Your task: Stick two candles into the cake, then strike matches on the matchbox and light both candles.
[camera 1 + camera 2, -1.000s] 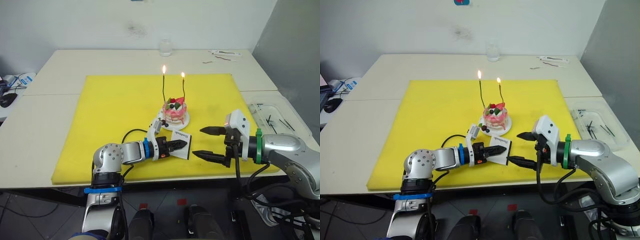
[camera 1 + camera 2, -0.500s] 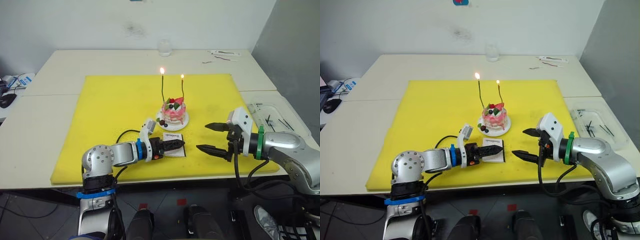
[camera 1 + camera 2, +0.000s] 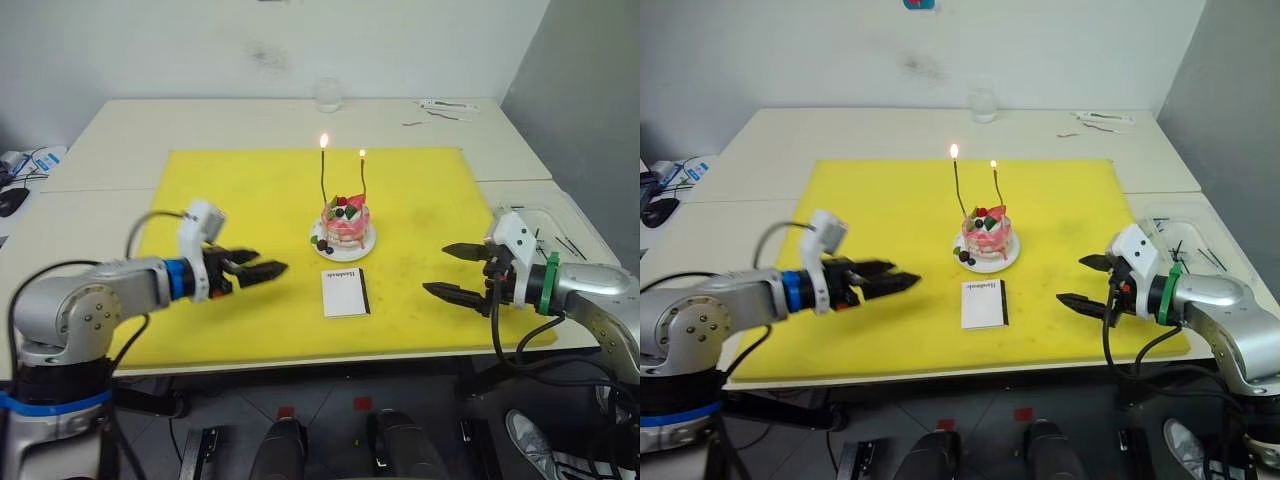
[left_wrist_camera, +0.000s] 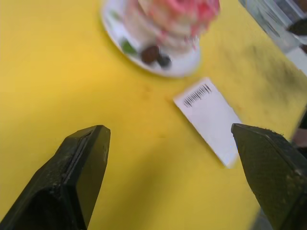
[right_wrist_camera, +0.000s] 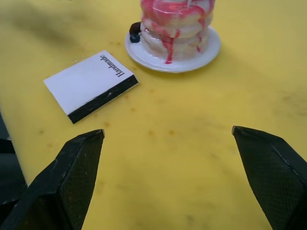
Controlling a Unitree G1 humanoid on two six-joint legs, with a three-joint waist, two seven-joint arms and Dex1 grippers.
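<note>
Pale table (image 3: 120,130) – yellow mat (image 3: 240,190), glass (image 3: 330,95) at the back, clear tray (image 3: 560,235) rightward

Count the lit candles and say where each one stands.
2. The taller candle stands in the cake on its left side; the shorter candle stands toward its right. Both carry flames.

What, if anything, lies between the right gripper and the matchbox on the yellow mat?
Nothing visible does. The right gripper hovers open over the yellow mat, and only bare mat separates it from the matchbox. The cake on its plate sits beyond the box, off that line.
</note>
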